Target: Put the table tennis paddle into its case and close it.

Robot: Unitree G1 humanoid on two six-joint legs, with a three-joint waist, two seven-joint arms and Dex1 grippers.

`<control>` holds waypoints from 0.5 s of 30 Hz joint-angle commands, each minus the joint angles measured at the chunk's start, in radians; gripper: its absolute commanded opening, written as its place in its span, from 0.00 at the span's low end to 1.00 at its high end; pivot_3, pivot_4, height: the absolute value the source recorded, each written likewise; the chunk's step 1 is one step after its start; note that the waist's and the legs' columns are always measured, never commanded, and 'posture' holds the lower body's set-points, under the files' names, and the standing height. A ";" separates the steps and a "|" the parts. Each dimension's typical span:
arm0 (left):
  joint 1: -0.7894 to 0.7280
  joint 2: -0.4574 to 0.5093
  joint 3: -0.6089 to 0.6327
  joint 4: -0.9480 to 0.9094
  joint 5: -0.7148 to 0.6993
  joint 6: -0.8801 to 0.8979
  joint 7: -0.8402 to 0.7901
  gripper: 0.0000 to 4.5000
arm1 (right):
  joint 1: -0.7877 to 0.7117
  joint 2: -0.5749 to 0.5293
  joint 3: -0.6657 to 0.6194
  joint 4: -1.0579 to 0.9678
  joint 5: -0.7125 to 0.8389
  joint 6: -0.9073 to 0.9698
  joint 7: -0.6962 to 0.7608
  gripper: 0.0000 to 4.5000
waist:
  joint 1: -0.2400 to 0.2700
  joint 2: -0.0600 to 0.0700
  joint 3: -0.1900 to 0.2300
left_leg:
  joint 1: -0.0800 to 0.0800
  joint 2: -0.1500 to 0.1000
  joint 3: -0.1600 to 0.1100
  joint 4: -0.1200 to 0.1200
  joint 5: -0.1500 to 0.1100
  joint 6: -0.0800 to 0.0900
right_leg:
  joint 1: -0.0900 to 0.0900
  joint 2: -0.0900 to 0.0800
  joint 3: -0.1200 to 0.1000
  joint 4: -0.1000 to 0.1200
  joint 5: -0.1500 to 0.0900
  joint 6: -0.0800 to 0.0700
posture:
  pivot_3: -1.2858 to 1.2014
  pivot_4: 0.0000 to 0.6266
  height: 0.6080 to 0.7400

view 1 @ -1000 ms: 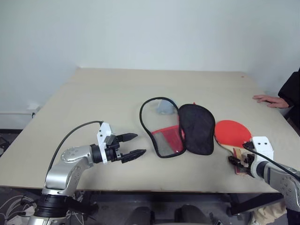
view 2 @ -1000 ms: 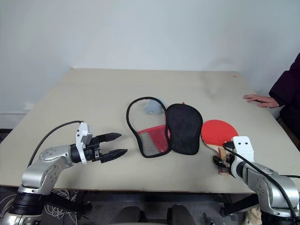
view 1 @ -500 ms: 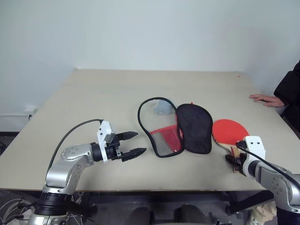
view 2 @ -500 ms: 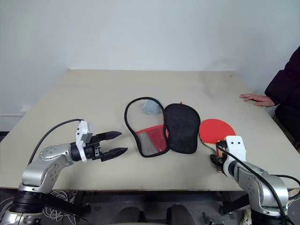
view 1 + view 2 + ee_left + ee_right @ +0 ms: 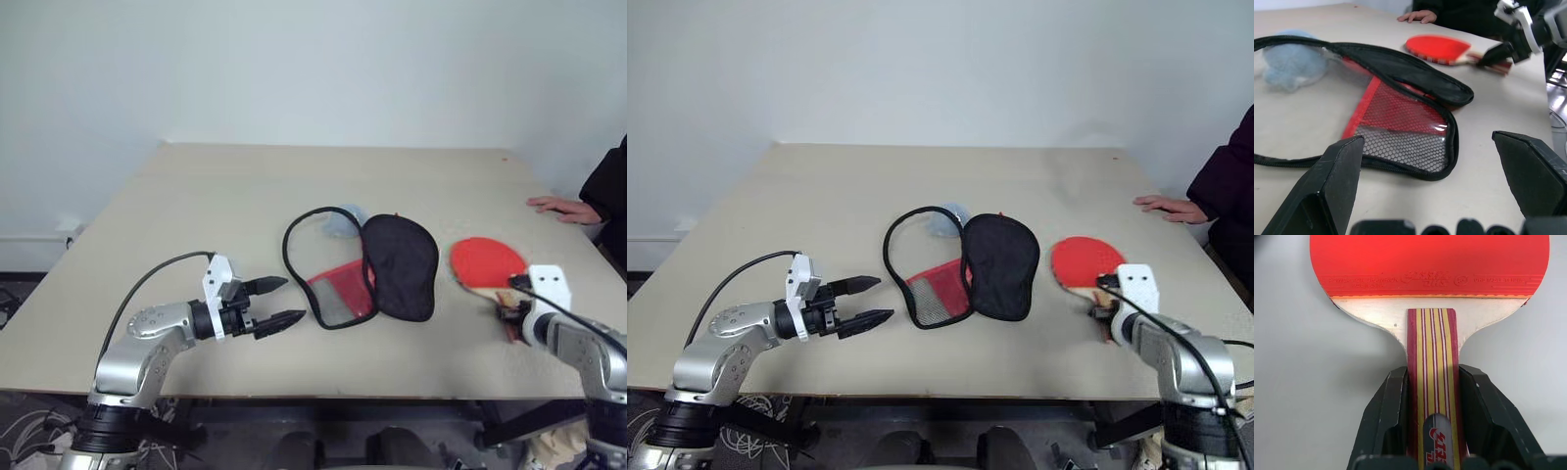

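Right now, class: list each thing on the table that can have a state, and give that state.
Paddle: just off the table, handle gripped by right hand.
Case: unzipped, lying open and empty.
Left hand: open, holding nothing.
Grey fuzzy lump: loose beside the case.

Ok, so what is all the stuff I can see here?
table: one, beige, under everything.
paddle: one, red face with striped wooden handle, over the table's right side.
case: one, black and red, lying open mid-table, left of the paddle.
fuzzy lump: one, pale blue-grey, behind the case.
person's hand: one, resting at the table's far right edge.
left gripper: black fingers, open, hovering left of the case.
right gripper: black fingers, closed on the paddle's handle.
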 commanded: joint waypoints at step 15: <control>0.003 0.003 0.029 -0.039 -0.016 -0.003 0.017 1.00 | -0.282 0.277 0.142 -0.147 0.033 0.136 -0.051 0.25 | -0.004 0.000 0.000 | 0.001 0.002 0.000 -0.007 0.000 -0.001 | -0.002 0.002 0.001 0.000 0.000 0.001 | 0.52 0.00 0.92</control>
